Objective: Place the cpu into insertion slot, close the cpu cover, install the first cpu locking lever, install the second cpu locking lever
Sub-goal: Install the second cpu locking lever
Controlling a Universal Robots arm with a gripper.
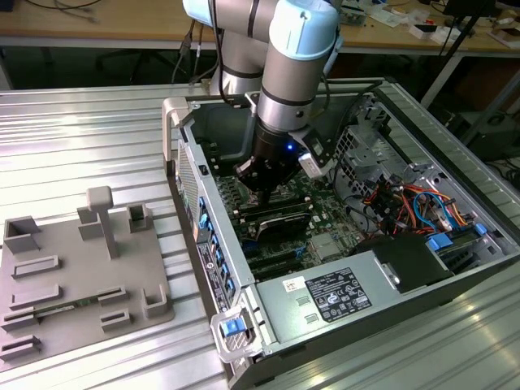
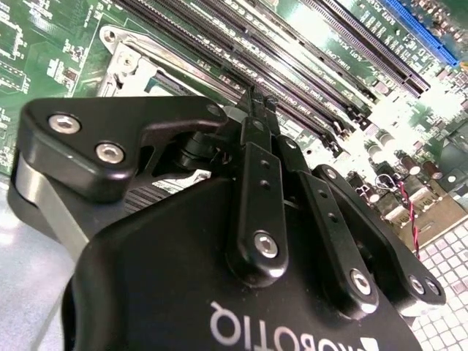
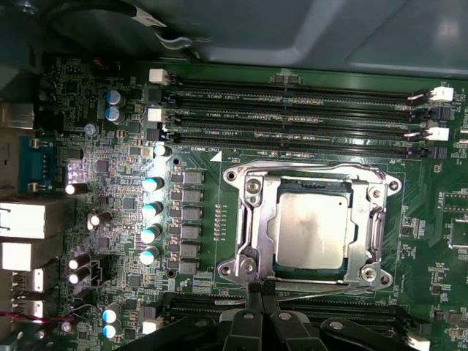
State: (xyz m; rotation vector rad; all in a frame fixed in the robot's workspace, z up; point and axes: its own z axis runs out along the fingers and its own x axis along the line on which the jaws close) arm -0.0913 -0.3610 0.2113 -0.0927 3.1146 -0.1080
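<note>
Now the arm's gripper [image 1: 258, 188] is down inside the open computer case [image 1: 195, 187], low over the motherboard [image 3: 453, 219] in the exterior view. And the cpu [image 3: 311, 230] is in: silver-grey top up, it sits square in the insertion slot [image 3: 234, 175]. The cpu cover [image 3: 259, 223] lies flat over it, so the chip shows through the central window. Whether either locking lever is latched, I cannot tell.

In the first wrist view the gripper [image 3: 261, 291] has its two black fingertips pressed together with nothing visible between them. They sit right at the slot's silver rim, on the side facing one bank of long black memory slots. Touching the rim or just off it? Too close to call. The second wrist view shows the same pincer [image 2: 256, 102] — narrow, tips meeting in a point. The socket's metal rim [image 2: 121, 62] is just beyond it, with memory slots [image 2: 292, 66] running alongside.

A second bank of memory slots [image 3: 292, 110] flanks the opposite side of the socket, and a row of blue-topped capacitors [image 3: 152, 208] stands near it. Out in the exterior view, a grey power supply [image 1: 341, 292] fills the case's near corner. A grey fixture tray [image 1: 81, 284] lies on the ribbed metal table [image 1: 81, 138] — well apart, toward the exterior view's left.
</note>
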